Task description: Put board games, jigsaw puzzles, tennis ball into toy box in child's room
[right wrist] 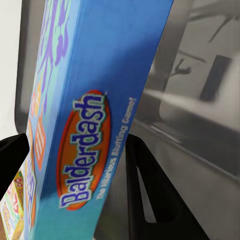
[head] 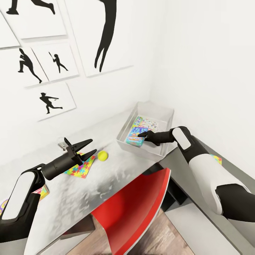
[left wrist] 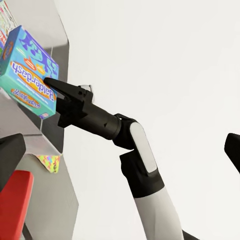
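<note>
The light grey toy box (head: 161,109) stands at the far end of the marbled table (head: 117,173), against the wall corner. My right gripper (head: 143,134) reaches into it, shut on a blue "Balderdash" board game (head: 135,136) held tilted on edge (left wrist: 30,75) (right wrist: 95,125). A second printed game box (head: 148,124) lies flat in the toy box. The tennis ball (head: 102,155) rests on the table. Beside it lies a jigsaw puzzle (head: 80,169), and my left gripper (head: 88,148) hovers open just above that puzzle.
A red chair (head: 138,209) is pushed in under the table's front edge. A colourful flat piece (head: 43,193) peeks out beside my left arm. Another colourful piece (head: 216,159) lies on the dark table section behind my right arm. Baseball silhouette posters (head: 53,101) hang on the white wall.
</note>
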